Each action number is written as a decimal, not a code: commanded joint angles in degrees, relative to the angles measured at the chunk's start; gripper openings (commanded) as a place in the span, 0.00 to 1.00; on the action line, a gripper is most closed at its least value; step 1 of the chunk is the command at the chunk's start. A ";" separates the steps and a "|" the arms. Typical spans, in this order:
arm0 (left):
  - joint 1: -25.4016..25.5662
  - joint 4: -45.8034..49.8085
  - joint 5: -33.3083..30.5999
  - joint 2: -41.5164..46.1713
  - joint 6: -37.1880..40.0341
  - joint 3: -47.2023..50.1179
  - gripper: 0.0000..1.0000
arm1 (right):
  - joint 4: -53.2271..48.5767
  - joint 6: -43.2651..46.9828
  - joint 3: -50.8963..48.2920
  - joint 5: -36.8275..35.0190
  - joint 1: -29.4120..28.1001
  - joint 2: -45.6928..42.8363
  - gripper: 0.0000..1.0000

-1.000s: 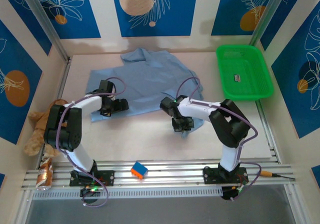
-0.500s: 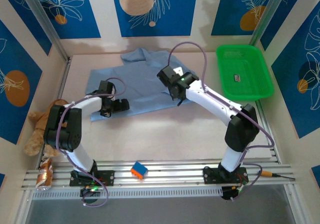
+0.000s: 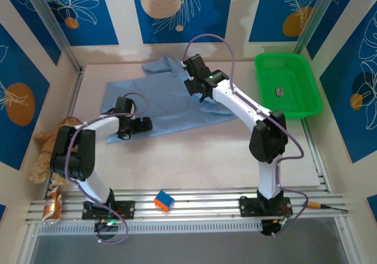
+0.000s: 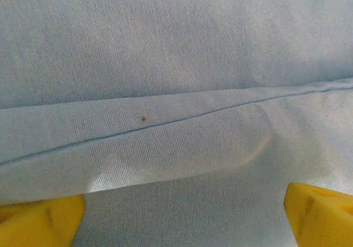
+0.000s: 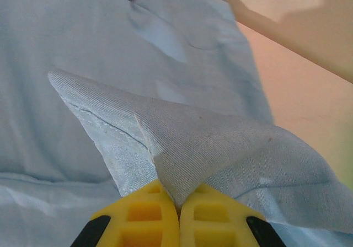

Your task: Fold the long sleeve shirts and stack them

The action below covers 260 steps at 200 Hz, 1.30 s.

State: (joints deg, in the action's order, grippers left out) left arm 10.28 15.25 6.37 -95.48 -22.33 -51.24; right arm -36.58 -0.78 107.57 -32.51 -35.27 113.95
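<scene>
Cloth covers the far half of the tabletop [image 3: 194, 158]: the light blue long sleeve shirt [image 3: 156, 99] lies spread there, wrinkled and not yet folded. Several other things stand around it. A green basket [image 3: 262, 87] sits at the far right, apart from the shirt's edge, with one small dark item [image 3: 280, 91] inside. A teddy bear [image 3: 44, 152] lies off the left side, beside the elbow of the left arm [image 3: 97, 124]. On the metal rail at the near edge are an orange and blue block [image 3: 164, 200], between the two bases, and a can [image 3: 54, 206] in the left corner.

The right arm [image 3: 241, 108] stretches across the right part of the shirt. With its purple cable it covers some cloth from above, and its wrist hides the place of the grip. The right wrist camera gives this place clearly: the right jaws are together, clamped on a pinch of the shirt. The pinch rises from the right pads [image 5: 149, 214] like a small tent with a hemmed edge.

The left jaws sit low at the shirt's near left edge. From above I cannot tell their gap. The left wrist camera shows the left pads [image 4: 38, 222] far apart and holding nothing, with a long seam and a tiny dark speck [image 4: 143, 118] on the fabric beyond them.
</scene>
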 commanded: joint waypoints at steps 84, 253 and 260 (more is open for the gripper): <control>-0.58 4.53 6.30 4.50 -5.34 1.95 0.97 | -1.47 2.52 13.51 24.16 -4.40 12.21 0.03; -1.83 6.72 9.07 22.83 -8.72 -0.03 1.00 | -3.62 -15.26 -3.38 29.60 4.60 -8.78 0.73; -0.81 6.83 9.23 21.30 -7.09 -1.34 0.99 | -4.92 -16.26 -4.14 27.55 5.99 -8.82 0.73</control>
State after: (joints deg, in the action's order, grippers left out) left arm 8.62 22.06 11.46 -70.11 -32.49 -49.23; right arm -40.58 -12.64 106.72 -1.26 -32.80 108.44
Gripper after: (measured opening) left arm 0.998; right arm 0.724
